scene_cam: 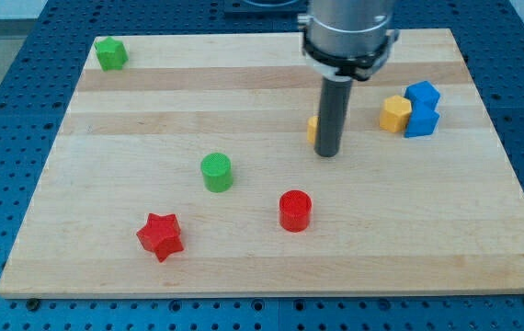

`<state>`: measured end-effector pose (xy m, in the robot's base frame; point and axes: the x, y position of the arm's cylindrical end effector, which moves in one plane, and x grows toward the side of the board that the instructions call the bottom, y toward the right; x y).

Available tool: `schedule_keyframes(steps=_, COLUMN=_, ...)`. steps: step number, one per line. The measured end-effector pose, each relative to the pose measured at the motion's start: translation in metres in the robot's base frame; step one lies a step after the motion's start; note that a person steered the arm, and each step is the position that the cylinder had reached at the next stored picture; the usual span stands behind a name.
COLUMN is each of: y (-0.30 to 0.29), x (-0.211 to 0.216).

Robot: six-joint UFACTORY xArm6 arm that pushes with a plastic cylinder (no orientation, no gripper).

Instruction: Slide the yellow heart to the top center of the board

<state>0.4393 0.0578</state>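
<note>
Wooden board [244,248]: pale planks on a blue perforated bench, the landmark for every entry below. Arm housing, grey and cylindrical, hangs over the board's top centre, carrying the dark rod; my tip [327,154] rests on the board right of centre, in the upper half. No fingers exist on this rig, so nothing is opened, closed or held; contact is by pushing alone. Blue block [422,108]: two cubes or one stepped piece, cannot tell which, near the board's right edge in the upper half, touching the yellow hexagonal block [395,114] on its left side. Red star [160,236]: lower left of the board. Red cylinder [295,211]: lower middle of the board, below my tip and apart from it. Green cylinder [216,172]: left of the board's centre. Green block [110,53]: top left corner of the board, shape unclear. Yellow heart [312,130]: only a sliver shows at the rod's left side, the rest hidden behind it; shape taken from the task, not confirmed by sight. It sits right of the board's centre, touching or just beside the rod. Judgement: the tip lies below and right of the heart, suited to pushing it up and leftward toward top centre; the slide appears unfinished.
</note>
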Motion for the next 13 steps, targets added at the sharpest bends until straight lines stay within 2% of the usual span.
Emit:
schedule_keyframes(steps=1, y=-0.005, x=-0.003)
schedule_keyframes(steps=2, y=-0.002, x=0.036)
schedule_keyframes(steps=3, y=0.012, x=0.037)
schedule_keyframes(steps=4, y=0.015, x=0.018)
schedule_keyframes(steps=6, y=0.005, x=-0.052)
schedule_keyframes(steps=8, y=-0.007, x=-0.084)
schedule_keyframes(steps=10, y=-0.029, x=-0.135)
schedule_keyframes(steps=12, y=-0.044, x=-0.116)
schedule_keyframes(steps=13, y=-0.081, x=-0.127)
